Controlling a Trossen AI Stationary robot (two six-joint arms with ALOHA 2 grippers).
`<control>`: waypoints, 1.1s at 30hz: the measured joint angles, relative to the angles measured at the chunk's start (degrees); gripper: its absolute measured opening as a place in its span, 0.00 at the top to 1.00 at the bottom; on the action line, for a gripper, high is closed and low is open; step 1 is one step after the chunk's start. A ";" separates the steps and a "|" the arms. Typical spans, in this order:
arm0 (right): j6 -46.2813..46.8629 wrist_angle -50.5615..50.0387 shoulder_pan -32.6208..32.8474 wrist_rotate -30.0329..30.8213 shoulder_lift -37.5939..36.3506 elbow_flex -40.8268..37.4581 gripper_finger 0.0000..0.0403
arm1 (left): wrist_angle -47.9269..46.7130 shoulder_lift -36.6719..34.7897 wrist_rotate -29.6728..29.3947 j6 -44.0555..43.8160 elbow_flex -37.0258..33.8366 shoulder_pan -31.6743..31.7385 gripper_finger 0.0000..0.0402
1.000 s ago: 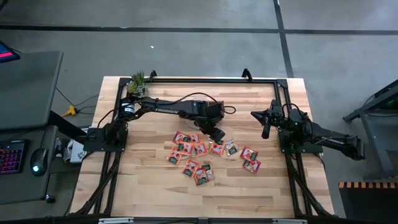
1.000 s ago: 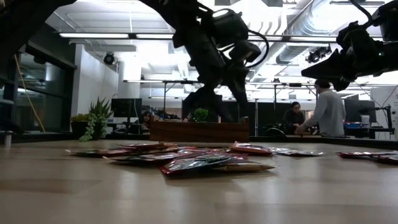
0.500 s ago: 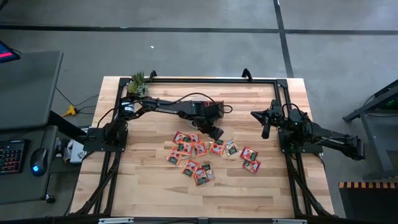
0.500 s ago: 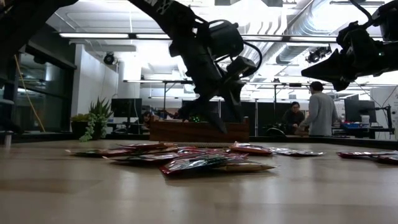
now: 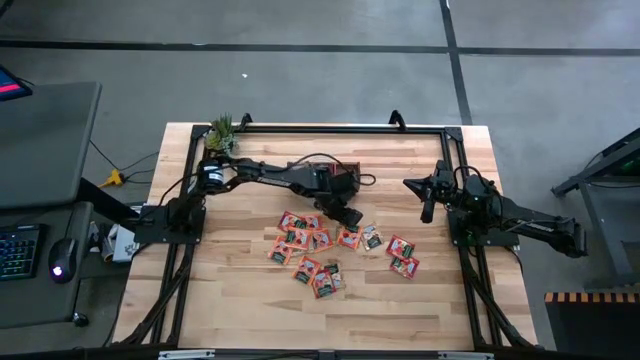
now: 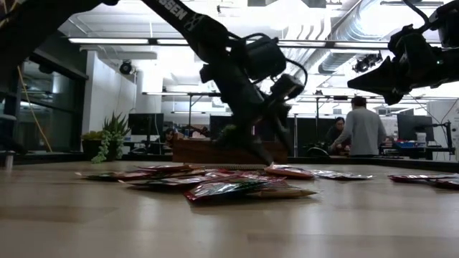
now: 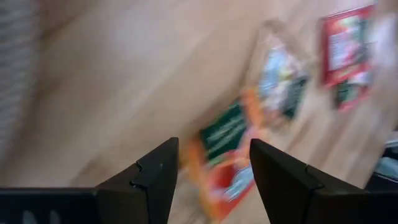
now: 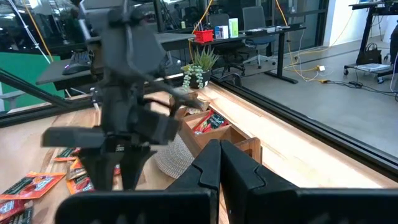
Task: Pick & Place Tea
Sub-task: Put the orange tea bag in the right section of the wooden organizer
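Left gripper (image 5: 350,214): its two dark wedge-shaped fingers (image 7: 155,177) were spread apart with nothing between them, hanging low over the far side of the sachet scatter, near the middle of the worktop; in the low view it (image 6: 276,147) stood just above the pile.
Tea sachets (image 5: 320,248): small flat squares, glossy, mostly red and orange with pale printed labels, lay loose and partly overlapping on the wood, about midway between the left and right edges and slightly toward the near edge.
Nearest sachet (image 7: 227,165): an orange one with a dark green panel lay flat on the wood, showing through the gap between the left fingers; blurred, so its print could not be read.
Outlying pair (image 5: 402,255): two red sachets lay a little apart from the main group, toward the right edge.
Wooden tray (image 8: 214,127): a brown box with straight board walls, seen in the right wrist view holding red packets in one compartment; in the low view it (image 6: 193,151) showed as a long brown wall behind the pile, toward the far edge.
Worktop (image 5: 240,300): pale butcher-block planks with visible grain, framed by black rails.
Plant (image 5: 221,134): a small spiky green one at the far left corner.
Right gripper (image 5: 428,205): waited raised near the right edge, its fingers drawn together and empty.
Person (image 6: 361,131): stood in the room beyond the far edge, in a grey top.
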 joint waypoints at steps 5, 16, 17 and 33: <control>-0.01 -0.02 0.00 0.00 -0.02 0.00 1.00 | -0.92 0.18 -0.36 0.05 -0.17 -0.35 0.52; -0.02 -0.02 0.02 -0.02 0.00 0.00 1.00 | -0.78 0.22 -0.75 0.42 -0.23 -0.31 0.52; -0.01 -0.02 0.02 0.00 0.00 0.00 1.00 | -0.65 0.20 -0.75 0.42 -0.23 -0.31 0.52; 0.00 -0.02 0.02 -0.02 0.00 0.00 1.00 | 0.38 0.20 -0.88 1.93 -0.23 -0.29 0.80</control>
